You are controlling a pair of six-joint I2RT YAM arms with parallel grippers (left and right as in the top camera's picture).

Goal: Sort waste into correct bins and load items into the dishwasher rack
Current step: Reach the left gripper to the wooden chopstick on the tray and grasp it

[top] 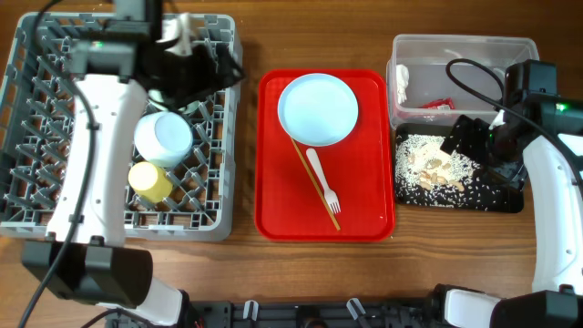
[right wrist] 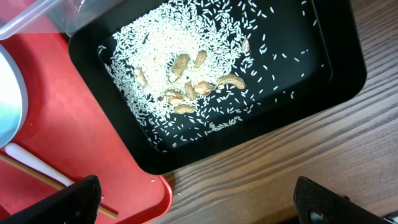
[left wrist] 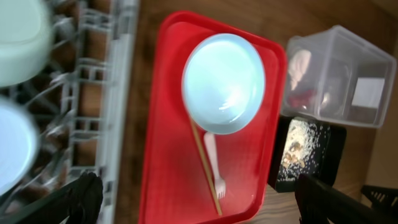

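On the red tray (top: 273, 182), fork (top: 323, 179) and chopstick (top: 333, 219) lie nearest, plate (top: 318, 109) beyond. The right wrist view best resolves beige scraps (right wrist: 180, 63) amid rice (right wrist: 158, 40) in the black tray (right wrist: 336, 68) beside it. Left gripper (left wrist: 199, 199) and right gripper (right wrist: 199, 199) gape wide, empty.

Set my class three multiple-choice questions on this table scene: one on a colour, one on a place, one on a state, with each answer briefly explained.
1. What colour is the cup in the dishwasher rack?
A. red
B. yellow
C. black

2. Where does the white fork lie?
A. in the rack
B. in the cup
C. on the red tray, beside the chopstick

3. What state is the black tray in?
A. holding rice grains and beige scraps
B. bare
C. upside down

Answers:
1. B: the cup shows yellow from overhead.
2. C: fork and chopstick lie side by side below the plate.
3. A: the right wrist view shows grains and scraps inside it.
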